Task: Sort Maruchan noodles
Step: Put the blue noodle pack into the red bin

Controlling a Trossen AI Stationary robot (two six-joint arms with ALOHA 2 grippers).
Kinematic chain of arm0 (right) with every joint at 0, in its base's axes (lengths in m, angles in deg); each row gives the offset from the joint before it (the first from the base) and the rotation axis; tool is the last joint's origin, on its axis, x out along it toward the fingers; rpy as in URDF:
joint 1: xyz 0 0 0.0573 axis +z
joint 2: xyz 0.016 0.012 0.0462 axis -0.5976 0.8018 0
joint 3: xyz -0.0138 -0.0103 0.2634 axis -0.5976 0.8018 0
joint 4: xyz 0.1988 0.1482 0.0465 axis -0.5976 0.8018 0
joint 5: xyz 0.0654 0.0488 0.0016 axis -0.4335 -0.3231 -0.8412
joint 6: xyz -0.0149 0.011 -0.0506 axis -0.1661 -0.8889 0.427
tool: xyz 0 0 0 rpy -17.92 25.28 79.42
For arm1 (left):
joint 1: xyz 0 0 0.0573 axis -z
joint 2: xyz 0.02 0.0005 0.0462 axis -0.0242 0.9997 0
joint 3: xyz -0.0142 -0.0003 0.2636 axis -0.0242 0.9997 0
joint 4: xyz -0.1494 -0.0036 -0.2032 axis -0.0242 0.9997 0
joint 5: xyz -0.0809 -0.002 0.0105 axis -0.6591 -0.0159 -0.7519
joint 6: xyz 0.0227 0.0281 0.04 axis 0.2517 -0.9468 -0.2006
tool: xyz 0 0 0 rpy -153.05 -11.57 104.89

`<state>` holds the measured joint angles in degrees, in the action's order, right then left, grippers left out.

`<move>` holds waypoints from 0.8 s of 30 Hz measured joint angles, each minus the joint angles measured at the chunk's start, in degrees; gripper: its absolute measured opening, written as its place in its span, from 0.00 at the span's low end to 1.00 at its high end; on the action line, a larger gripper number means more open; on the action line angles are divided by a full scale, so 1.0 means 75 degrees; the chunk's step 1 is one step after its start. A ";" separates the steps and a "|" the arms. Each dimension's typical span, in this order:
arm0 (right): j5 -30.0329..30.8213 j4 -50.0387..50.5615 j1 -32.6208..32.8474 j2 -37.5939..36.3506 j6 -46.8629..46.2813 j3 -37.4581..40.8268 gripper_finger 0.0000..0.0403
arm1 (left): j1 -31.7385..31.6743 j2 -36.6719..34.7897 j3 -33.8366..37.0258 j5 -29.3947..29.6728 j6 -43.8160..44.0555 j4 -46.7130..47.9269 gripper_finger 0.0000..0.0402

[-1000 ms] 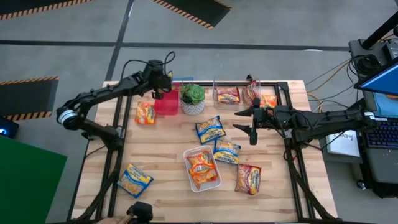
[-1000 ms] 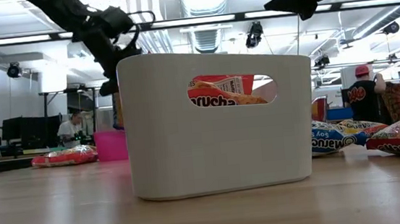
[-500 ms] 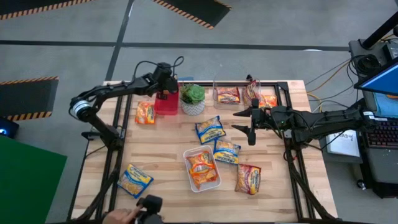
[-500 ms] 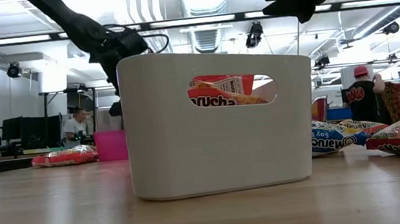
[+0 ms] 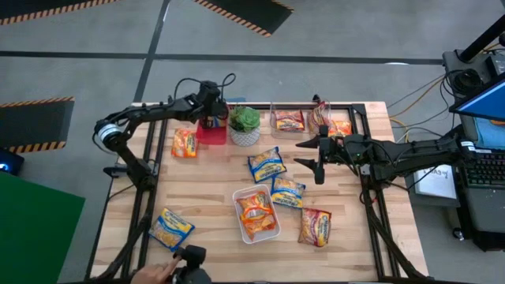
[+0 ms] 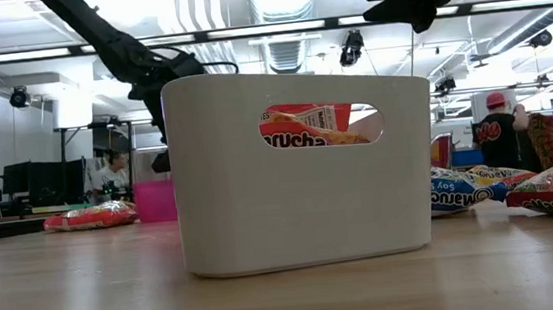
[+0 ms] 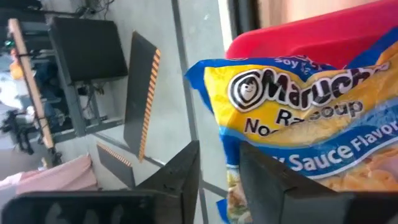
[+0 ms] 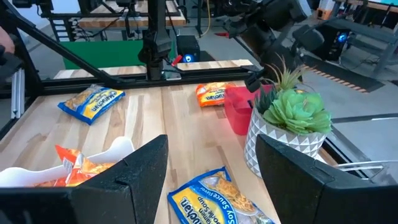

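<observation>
Left gripper has shifted further over the pink bin since a second ago, now hovering right above it. Its dark fingers are letting go of a crinkly blue-edged packet, glossy yellow plastic with Maruchan print, hanging just over the bin's smooth red-pink rim. Right gripper is waiting mid-desk above bare wood, fingers spread wide, released, gripping nothing. Other noodle packets are lying flat on the wooden slat desk: orange packet beside the pink bin, two blue packets mid-desk, a red packet near the front, a blue one at front left. White rectangular bin is holding orange packets. Green potted plant is sitting in a faceted white pot just beside the pink bin.
</observation>
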<state>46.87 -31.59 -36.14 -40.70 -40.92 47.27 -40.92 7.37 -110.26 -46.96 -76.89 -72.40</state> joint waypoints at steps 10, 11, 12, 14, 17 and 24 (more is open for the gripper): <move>0.0013 -0.0006 -0.0009 0.0046 -0.1015 0.0000 0.57 | 0.0309 -0.1232 0.0000 -0.0057 0.1167 0.0807 0.31; 0.0012 0.0007 -0.0009 0.0069 -0.1099 0.0000 0.57 | 0.0315 -0.1347 0.0000 -0.0127 0.1250 0.0790 0.31; 0.0012 -0.0003 -0.0009 0.0120 -0.1203 0.0000 0.57 | 0.0333 -0.1464 0.0000 -0.0120 0.1294 0.0801 0.31; 0.0009 0.0009 -0.0009 0.0199 -0.1452 0.0000 0.57 | 0.0393 -0.1690 0.0000 -0.0108 0.1485 0.0800 0.31; 0.0007 -0.0016 -0.0006 0.0437 -0.1951 0.0000 0.57 | 0.0561 -0.2049 0.0000 -0.0114 0.1843 0.0896 0.31; 0.0005 -0.0003 -0.0009 0.1434 -0.3800 0.0000 0.57 | 0.1258 -0.3051 0.0000 -0.0507 0.3918 0.1160 0.31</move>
<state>46.91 -31.62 -36.21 -29.95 -69.41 47.27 -31.49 -15.51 -110.26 -50.76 -47.50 -63.70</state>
